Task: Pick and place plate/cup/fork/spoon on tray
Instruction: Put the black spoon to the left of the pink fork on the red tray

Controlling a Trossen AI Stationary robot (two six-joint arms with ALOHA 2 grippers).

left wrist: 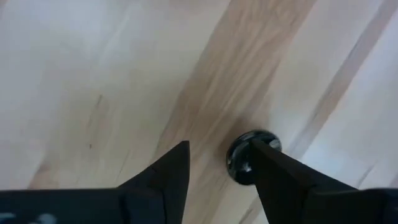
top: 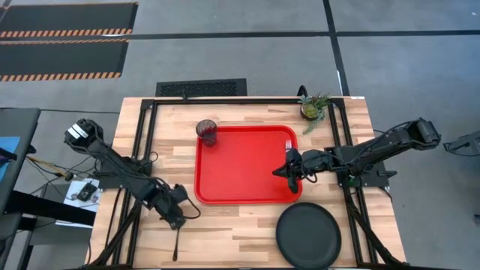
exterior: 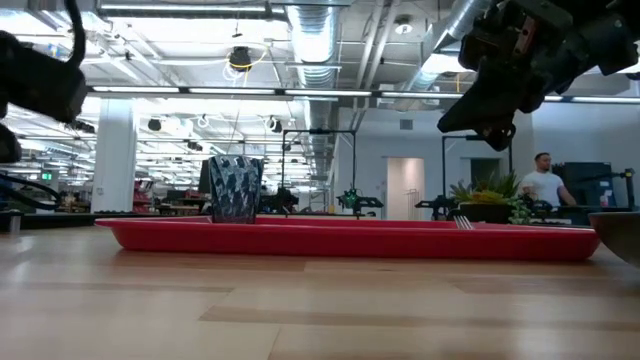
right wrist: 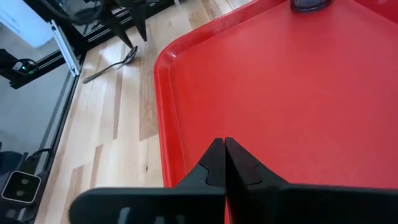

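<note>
Partly open over the spoon [left wrist: 249, 158] on bare wood, the left gripper [top: 174, 216] was judged liable to skid the thin handle aside — the right gripper [top: 293, 180], pinched empty, hung above the tray [top: 240, 169].

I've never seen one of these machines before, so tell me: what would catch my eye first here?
The bright red tray in the middle of the wooden table, with a dark cup in its far-left corner. The right gripper, jaws shut, hovers over the tray's right side by the fork. The left gripper, jaws open, hangs above the spoon; a black plate waits off-tray.
</note>
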